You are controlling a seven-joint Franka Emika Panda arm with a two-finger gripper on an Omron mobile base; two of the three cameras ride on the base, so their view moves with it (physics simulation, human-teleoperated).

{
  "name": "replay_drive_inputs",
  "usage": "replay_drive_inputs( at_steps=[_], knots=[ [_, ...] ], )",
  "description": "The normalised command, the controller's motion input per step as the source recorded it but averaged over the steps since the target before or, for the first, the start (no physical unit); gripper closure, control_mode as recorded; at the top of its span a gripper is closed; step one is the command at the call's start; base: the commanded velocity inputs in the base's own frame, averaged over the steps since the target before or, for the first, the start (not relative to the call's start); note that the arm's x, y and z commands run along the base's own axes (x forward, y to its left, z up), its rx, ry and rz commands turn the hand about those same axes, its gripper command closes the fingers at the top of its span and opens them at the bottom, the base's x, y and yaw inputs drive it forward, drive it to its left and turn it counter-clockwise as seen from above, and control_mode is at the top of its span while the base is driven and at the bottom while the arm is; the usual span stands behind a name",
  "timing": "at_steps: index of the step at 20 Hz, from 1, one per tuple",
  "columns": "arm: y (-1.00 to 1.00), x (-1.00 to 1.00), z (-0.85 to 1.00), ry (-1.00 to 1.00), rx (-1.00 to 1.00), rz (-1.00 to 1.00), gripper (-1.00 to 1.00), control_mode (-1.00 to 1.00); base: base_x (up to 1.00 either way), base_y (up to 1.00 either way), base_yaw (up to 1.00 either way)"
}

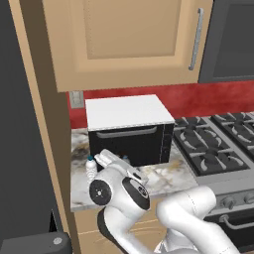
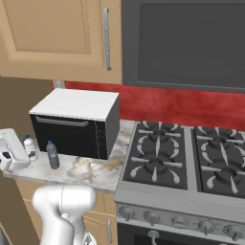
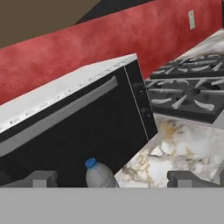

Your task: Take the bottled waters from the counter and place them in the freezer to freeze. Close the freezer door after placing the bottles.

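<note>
Gripper (image 3: 112, 178), jaws spread, near a blue-capped bottle (image 3: 99, 174); black oven (image 2: 72, 130) just behind on the counter (image 2: 91, 173), stovetop (image 2: 186, 158) right.

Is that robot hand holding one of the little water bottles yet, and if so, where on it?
Nothing is held. The gripper is open, its fingertips standing wide on either side of a blue-capped water bottle in front of the black countertop oven, not touching it.

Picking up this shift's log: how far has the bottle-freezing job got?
Nothing looks done: both bottles stand on the counter before the oven. In hand: the open gripper hangs by the clear bottle, not gripping. The grey bottle stands untouched. Left: carrying both to the freezer, closing its door.
</note>
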Motion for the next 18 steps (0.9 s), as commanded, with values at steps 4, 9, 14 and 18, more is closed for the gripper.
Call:
replay_drive_inputs(
  at_steps=[4,9,14,18],
  knots=[
    [0.11,0.0,-0.22,-0.17,0.0,-0.08,-1.0,-1.0,0.0,0.0,0.0],
    [0.03,0.0,-0.26,-0.05,0.0,-0.04,-1.0,-1.0,0.0,0.0,0.0],
    [0.0,0.0,-0.2,0.0,0.0,0.0,-1.0,-1.0,0.0,0.0,0.0],
    [0.0,0.0,-0.14,0.01,0.0,0.0,-1.0,-1.0,0.0,0.0,0.0]
  ],
)
